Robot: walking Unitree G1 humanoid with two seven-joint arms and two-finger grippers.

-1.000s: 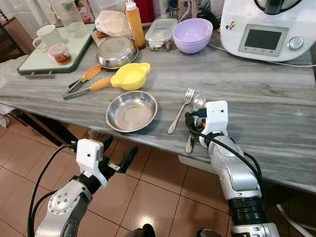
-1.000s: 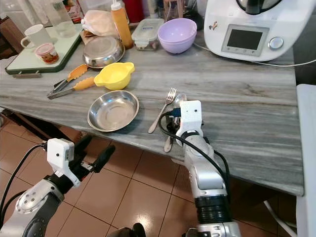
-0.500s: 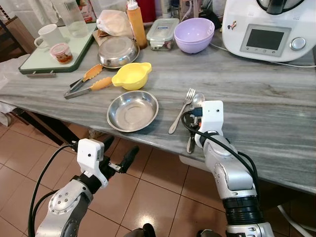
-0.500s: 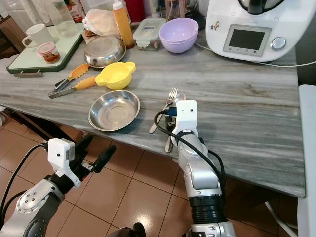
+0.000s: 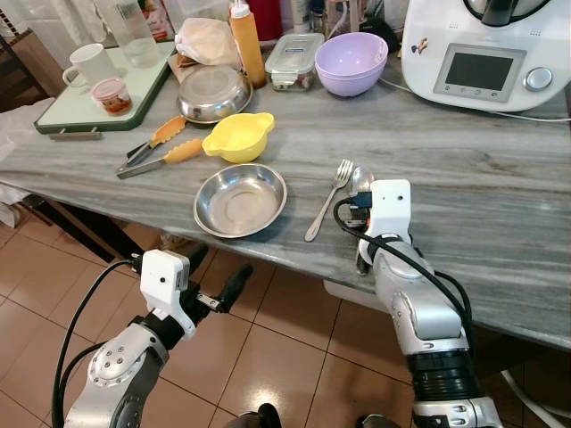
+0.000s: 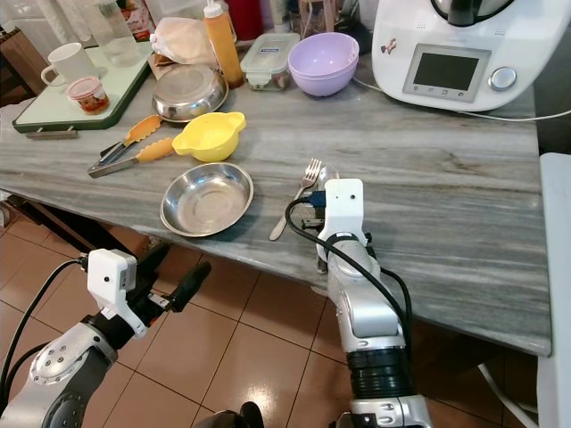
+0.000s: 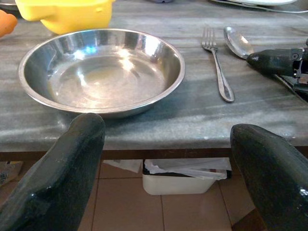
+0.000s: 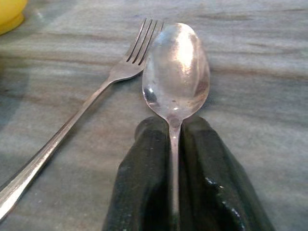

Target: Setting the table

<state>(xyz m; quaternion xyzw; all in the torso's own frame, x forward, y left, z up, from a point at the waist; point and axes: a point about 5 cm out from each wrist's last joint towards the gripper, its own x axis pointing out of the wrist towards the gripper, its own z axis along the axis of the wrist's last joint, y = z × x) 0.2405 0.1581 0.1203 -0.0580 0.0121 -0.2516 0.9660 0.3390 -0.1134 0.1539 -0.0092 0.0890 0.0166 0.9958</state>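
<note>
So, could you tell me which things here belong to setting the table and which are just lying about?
In the job:
- spoon, clamped in the right gripper
- fork
- steel plate

Lying about:
- yellow bowl
- tongs
- purple bowl
- sauce bottle
- mug

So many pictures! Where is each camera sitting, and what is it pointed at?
Left eye, right eye: on the head, looking down at the counter and both arms; the pair share one scene.
Left wrist: on the left arm just off the counter edge, facing the steel bowl between its open fingers.
Right wrist: on the right arm over the counter, looking along shut jaws pinching the spoon; both wrist views share the fork.
</note>
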